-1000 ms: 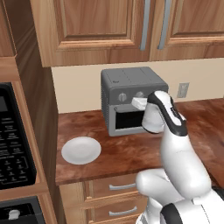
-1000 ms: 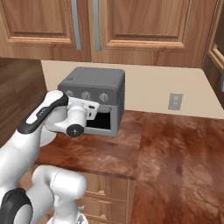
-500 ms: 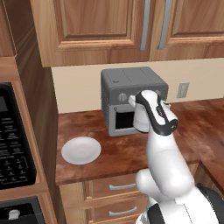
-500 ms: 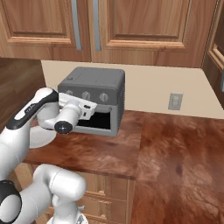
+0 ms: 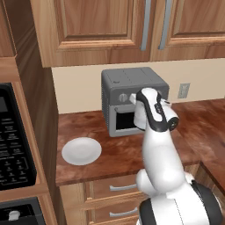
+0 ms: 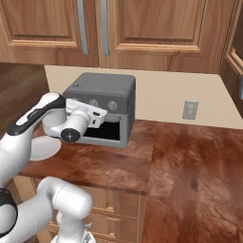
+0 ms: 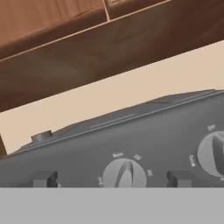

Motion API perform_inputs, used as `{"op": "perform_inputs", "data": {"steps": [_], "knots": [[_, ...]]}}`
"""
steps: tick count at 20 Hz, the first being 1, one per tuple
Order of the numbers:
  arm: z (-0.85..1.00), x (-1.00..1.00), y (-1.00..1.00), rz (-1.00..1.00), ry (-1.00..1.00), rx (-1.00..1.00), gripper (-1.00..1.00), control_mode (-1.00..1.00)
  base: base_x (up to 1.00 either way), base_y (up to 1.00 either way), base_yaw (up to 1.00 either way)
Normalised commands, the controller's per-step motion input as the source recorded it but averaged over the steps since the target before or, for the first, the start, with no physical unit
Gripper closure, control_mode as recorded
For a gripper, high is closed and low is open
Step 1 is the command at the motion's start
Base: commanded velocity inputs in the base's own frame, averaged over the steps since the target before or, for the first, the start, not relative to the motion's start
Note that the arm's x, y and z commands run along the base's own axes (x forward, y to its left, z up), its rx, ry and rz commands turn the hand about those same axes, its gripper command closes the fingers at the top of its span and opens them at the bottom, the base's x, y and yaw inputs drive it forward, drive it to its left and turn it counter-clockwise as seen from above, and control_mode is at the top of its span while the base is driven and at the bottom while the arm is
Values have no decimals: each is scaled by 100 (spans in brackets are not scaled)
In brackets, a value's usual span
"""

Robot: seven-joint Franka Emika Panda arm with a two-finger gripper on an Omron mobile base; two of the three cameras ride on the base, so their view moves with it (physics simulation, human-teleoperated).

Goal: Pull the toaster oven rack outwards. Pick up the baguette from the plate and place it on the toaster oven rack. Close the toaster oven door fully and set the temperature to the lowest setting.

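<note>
The dark-grey toaster oven (image 5: 132,85) (image 6: 105,90) stands on the counter against the wall. Its light-grey framed door (image 5: 124,121) with the dark window lies flat against the front. My gripper (image 7: 113,179) (image 6: 100,115) is open and points at the knob row. Its fingertips (image 7: 43,178) sit either side of the middle knob (image 7: 124,174), and another knob (image 7: 212,153) is to the right. In the left base view my hand (image 5: 139,110) covers part of the panel. The white plate (image 5: 81,150) lies bare, left of the oven. The baguette and the rack are hidden.
A black microwave (image 5: 13,140) with a keypad fills the left wall unit. Wooden upper cabinets (image 5: 132,26) hang low over the oven. A wall outlet (image 6: 191,110) sits right of the oven, above a wide stretch of brown counter (image 6: 190,161).
My forearm has swung left and the hand has settled in front of the knob panel. The jaws stayed open. Oven and plate have not moved.
</note>
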Motion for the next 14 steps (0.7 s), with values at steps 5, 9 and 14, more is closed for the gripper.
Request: {"op": "perform_inputs", "data": {"steps": [5, 9, 14], "knots": [[-3, 17, -3, 0, 1, 0, -100, -100, 0, 0, 0], [-13, 19, 0, -1, 4, 0, -100, -100, 0, 0, 0], [-20, 19, 1, -3, 7, 0, -100, -100, 0, 0, 0]]}}
